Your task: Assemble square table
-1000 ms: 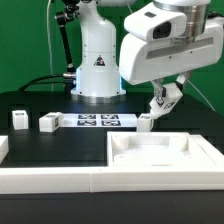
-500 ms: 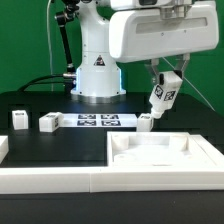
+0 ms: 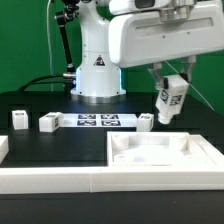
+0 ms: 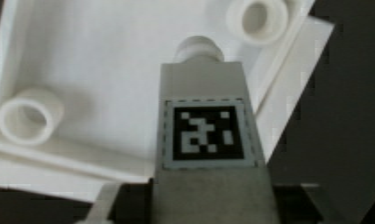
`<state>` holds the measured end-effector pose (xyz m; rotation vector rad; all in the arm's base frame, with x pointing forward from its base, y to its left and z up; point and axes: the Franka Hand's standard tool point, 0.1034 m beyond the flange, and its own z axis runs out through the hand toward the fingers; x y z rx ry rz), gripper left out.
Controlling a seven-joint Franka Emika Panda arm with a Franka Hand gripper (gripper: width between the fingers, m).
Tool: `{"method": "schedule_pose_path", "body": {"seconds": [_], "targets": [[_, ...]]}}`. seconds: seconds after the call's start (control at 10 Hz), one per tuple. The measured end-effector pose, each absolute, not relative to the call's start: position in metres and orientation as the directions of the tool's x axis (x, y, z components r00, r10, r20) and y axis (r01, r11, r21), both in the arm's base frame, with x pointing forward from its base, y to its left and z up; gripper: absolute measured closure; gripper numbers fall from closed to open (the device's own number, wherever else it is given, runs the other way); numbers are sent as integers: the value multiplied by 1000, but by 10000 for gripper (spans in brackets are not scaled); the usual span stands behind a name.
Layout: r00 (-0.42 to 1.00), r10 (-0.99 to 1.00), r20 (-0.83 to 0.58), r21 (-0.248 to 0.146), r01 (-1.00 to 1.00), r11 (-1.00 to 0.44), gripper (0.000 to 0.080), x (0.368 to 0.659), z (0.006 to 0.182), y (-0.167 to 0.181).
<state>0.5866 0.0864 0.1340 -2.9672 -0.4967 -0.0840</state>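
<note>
Leg (image 3: 171,98) climbing: it's risen off the bench (image 3: 60,145) and swung nearer upright, toward the top (image 3: 125,150) lying at the front. Fingers (image 3: 157,76) clamped on its upper end. We spot a socket (image 4: 258,15) ahead, so seating looks next; 3 other legs (image 3: 48,123) wait.

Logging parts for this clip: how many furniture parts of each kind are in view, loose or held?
Legs: 4, three loose and one leg gripped by the hand
Tabletop: 1
Total: 5
</note>
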Motion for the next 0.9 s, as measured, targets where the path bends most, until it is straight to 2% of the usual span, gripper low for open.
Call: {"method": "schedule_pose_path", "body": {"seconds": [0.2, 0.7, 0.9], "targets": [[941, 324, 99, -117, 334, -935, 509, 599, 130, 95], [943, 319, 95, -121, 329, -937, 509, 599, 127, 94], [941, 322, 109, -124, 334, -934, 509, 617, 123, 99]]}}
